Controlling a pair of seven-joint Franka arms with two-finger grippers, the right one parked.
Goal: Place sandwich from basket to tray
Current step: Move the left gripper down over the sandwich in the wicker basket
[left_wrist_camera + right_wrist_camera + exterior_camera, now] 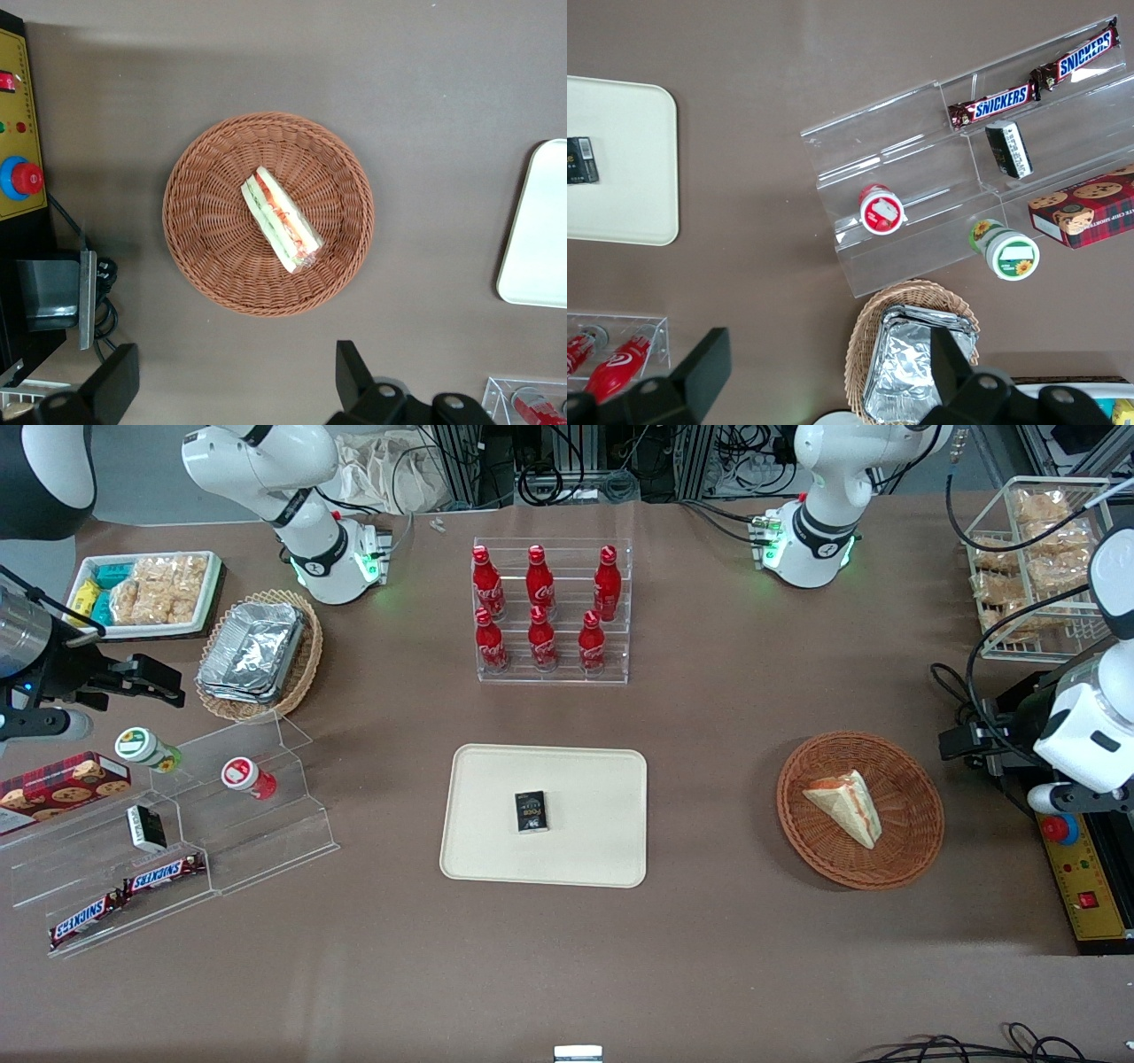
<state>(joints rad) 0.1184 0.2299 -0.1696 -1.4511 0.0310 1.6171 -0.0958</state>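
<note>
Parked arm's end of the table: clear stepped rack (177, 824) with two Snickers bars (124, 895) on the step nearest the front camera, a small dark packet (145, 827) one step up, then a red-lidded cup (246, 777) and a green-lidded cup (146, 748) standing upright. A cookie box (62, 784) sits at the rack's end. Farther from the camera is a tan wicker basket (301, 664) with foil containers (252, 657), and a white tray of snack packets (146, 593) beside it.

Mid-table: acrylic stand (554, 611) with six red cola bottles (540, 638) upright in two rows. Nearer the camera is the tray (496, 850), flat on the table, with one small black box (531, 811) about at its centre.

Toward my end: the basket (912, 841), well apart from the tray. The sandwich (846, 806) lies in it, about mid-basket – filling edge turned up toward my wrist camera, orange-red and green showing.

My gripper (235, 381) hangs up off the table high above the basket – fingers (115, 381) spread wide, holding nothing, no contact with sandwich or wicker. A wire basket (1036, 567) of snack bags stands farther from the camera than my gripper.
</note>
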